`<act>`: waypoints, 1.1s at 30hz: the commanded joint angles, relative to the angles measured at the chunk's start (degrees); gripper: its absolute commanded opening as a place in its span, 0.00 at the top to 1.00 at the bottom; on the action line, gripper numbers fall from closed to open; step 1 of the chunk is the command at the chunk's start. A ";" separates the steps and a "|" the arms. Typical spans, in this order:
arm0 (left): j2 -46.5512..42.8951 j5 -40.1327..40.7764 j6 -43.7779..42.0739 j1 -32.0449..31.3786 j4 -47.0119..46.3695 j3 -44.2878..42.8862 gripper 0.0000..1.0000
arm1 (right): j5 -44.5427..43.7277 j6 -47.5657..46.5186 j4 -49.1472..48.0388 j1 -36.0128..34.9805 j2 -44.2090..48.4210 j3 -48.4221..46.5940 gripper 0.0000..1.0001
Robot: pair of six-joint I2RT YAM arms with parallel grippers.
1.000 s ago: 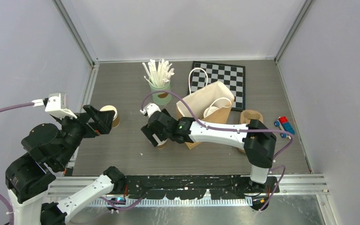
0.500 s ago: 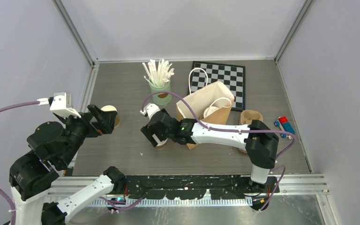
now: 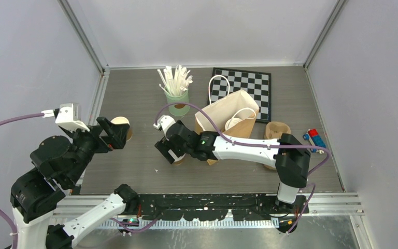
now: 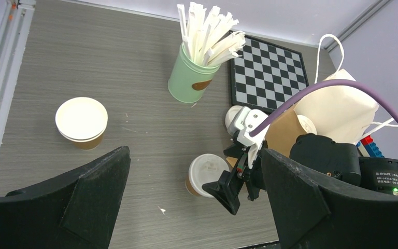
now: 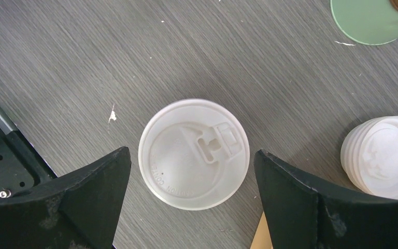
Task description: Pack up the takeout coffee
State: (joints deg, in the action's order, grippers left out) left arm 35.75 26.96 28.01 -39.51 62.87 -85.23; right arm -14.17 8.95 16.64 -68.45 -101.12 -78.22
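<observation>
Grasp step, first cup. My right pincer (image 5: 190, 151) stands jaws apart, white-lidded tan paper cup (image 5: 193, 161) centred below between fingers, no contact visible. Left pincer (image 4: 194, 151) apart, empty; second tan paper cup (image 4: 81, 120) ahead-left of it. Next, I judge: lower, clamp cup wall, carry to tan paper bag (image 3: 228, 116).

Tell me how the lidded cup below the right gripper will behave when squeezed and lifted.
The lidded cup looks like thin paper, so a hard squeeze would probably dent it. Its snap-on lid likely stiffens the rim. The lid hides the contents, so weight is uncertain; standing upright, it may tip if pushed high.
</observation>
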 commanded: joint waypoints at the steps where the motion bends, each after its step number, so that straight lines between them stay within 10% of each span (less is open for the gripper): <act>1: -0.39 0.04 -0.82 0.22 -1.83 -0.55 0.00 | 0.71 -0.04 0.27 -0.36 0.55 -2.67 0.07; 33: -0.42 -1.65 -0.70 0.22 -2.58 0.06 0.00 | -0.61 -1.92 3.12 -1.16 -3.26 -5.18 0.07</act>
State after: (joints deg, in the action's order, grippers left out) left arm 35.59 25.87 27.97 -39.51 62.83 -85.23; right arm -13.65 7.77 19.68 -68.90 -104.27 -80.77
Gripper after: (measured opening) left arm 0.996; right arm 0.923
